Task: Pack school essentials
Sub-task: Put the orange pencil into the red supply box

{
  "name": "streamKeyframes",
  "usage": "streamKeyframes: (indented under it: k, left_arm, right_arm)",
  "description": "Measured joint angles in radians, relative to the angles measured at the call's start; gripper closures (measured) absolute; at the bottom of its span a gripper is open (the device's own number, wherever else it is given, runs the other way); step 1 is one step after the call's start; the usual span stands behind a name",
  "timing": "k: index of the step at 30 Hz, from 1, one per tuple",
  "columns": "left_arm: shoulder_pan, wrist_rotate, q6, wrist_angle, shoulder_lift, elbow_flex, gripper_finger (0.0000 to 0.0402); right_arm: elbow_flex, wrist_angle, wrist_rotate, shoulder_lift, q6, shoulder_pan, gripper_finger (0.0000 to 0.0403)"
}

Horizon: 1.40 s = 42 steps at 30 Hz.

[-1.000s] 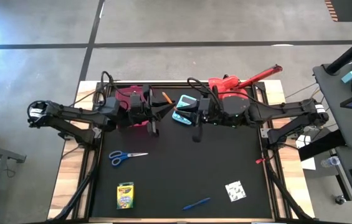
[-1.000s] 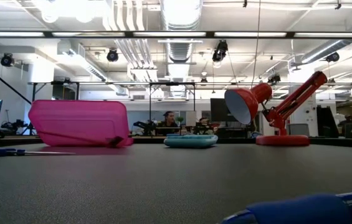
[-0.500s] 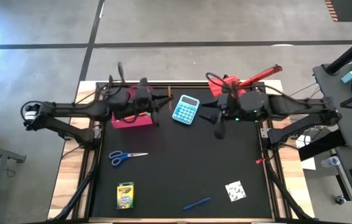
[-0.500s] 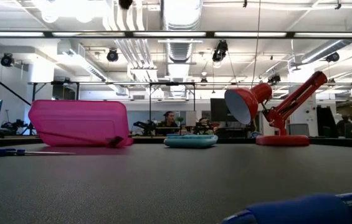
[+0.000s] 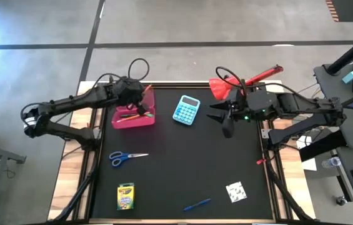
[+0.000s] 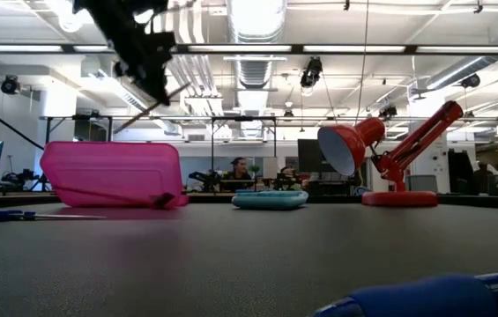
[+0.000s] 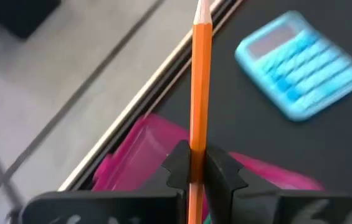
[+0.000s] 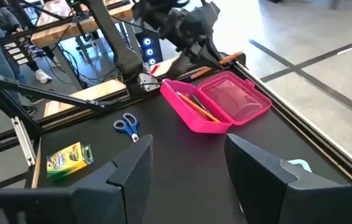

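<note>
An orange pencil (image 7: 200, 93) stands against a pink case (image 5: 134, 112), a turquoise calculator (image 5: 187, 110) and a red lamp (image 5: 245, 81), all on a black counter (image 5: 182, 169) with pale wood edges. Nearer lie blue-handled scissors (image 5: 126, 157), a yellow-green crayon box (image 5: 125, 196), a blue pen (image 5: 197, 204) and a white square (image 5: 236, 192) with a dark pattern. Both arms are dark.

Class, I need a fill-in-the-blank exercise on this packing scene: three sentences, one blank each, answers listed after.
1. The left gripper is shut on an ____ pencil.
2. The pencil case under the left gripper is ____ in colour.
3. The blue-handled scissors lie between the pencil case and the ____ box.

Missing words: orange; pink; crayon
</note>
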Motion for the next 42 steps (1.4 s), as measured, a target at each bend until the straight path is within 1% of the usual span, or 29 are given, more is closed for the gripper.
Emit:
streamKeyframes:
  k: [9, 12, 14, 15, 17, 18, 20, 21, 22, 24, 26, 28, 33, 37, 38, 39, 42]
  left_arm:
    - [0.098, -0.025, 0.025, 0.009, 0.108, -0.088, 0.0392]
    - [0.097, 0.019, 0.024, -0.033, 0.151, -0.101, 0.0391]
    - [0.096, 0.028, 0.009, -0.070, 0.178, -0.101, 0.0390]
    - [0.097, 0.028, -0.001, -0.080, 0.187, -0.102, 0.0390]
    - [0.098, 0.027, -0.017, -0.079, 0.197, -0.102, 0.0389]
    - [0.098, 0.027, -0.023, -0.076, 0.199, -0.102, 0.0389]
    - [0.097, 0.052, -0.025, -0.079, 0.199, -0.098, 0.0389]
    - [0.097, 0.071, -0.025, -0.080, 0.196, -0.097, 0.0389]
    - [0.097, 0.095, -0.025, -0.083, 0.191, -0.097, 0.0389]
    - [0.097, 0.131, -0.023, -0.087, 0.188, -0.097, 0.0388]
    - [0.097, 0.139, -0.023, -0.096, 0.188, -0.097, 0.0388]
    - [0.097, 0.157, -0.023, -0.106, 0.188, -0.097, 0.0390]
    - [0.098, 0.277, -0.022, -0.130, 0.189, -0.097, 0.0391]
    - [0.096, 0.293, -0.022, -0.167, 0.189, -0.100, 0.0392]
    - [0.097, 0.293, -0.022, -0.171, 0.189, -0.101, 0.0392]
    - [0.097, 0.293, -0.022, -0.178, 0.189, -0.101, 0.0392]
    - [0.097, 0.296, -0.024, -0.209, 0.189, -0.101, 0.0392]
  right_arm:
    - [0.000, 0.000, 0.000, 0.053, 0.000, 0.000, 0.0215]
    - [0.000, 0.000, 0.000, 0.080, 0.000, 0.000, 0.0215]
    - [0.000, 0.000, 0.000, 0.099, -0.001, 0.000, 0.0215]
    - [0.002, -0.023, -0.033, 0.105, -0.058, -0.001, 0.0215]
    - [0.001, -0.196, -0.209, 0.097, -0.370, -0.009, 0.0215]
    - [-0.001, -0.280, -0.278, 0.095, -0.531, -0.009, 0.0216]
    - [0.001, -0.362, -0.419, 0.090, -0.750, -0.006, 0.0216]
    - [0.001, -0.417, -0.452, 0.088, -0.825, -0.006, 0.0216]
    - [-0.001, -0.469, -0.462, 0.088, -0.882, -0.005, 0.0216]
    - [-0.001, -0.520, -0.460, 0.089, -0.954, -0.006, 0.0216]
    - [-0.002, -0.557, -0.457, 0.092, -0.966, -0.008, 0.0216]
    - [-0.006, -0.549, -0.450, 0.092, -0.928, -0.007, 0.0216]
    - [-0.008, -0.533, -0.442, 0.092, -0.731, -0.007, 0.0216]
    - [-0.008, -0.536, -0.443, 0.092, -0.561, -0.006, 0.0216]
    - [-0.008, -0.536, -0.442, 0.091, -0.543, -0.007, 0.0216]
    - [-0.008, -0.534, -0.442, 0.092, -0.548, -0.007, 0.0216]
    - [-0.008, -0.515, -0.441, 0.092, -0.632, -0.009, 0.0216]
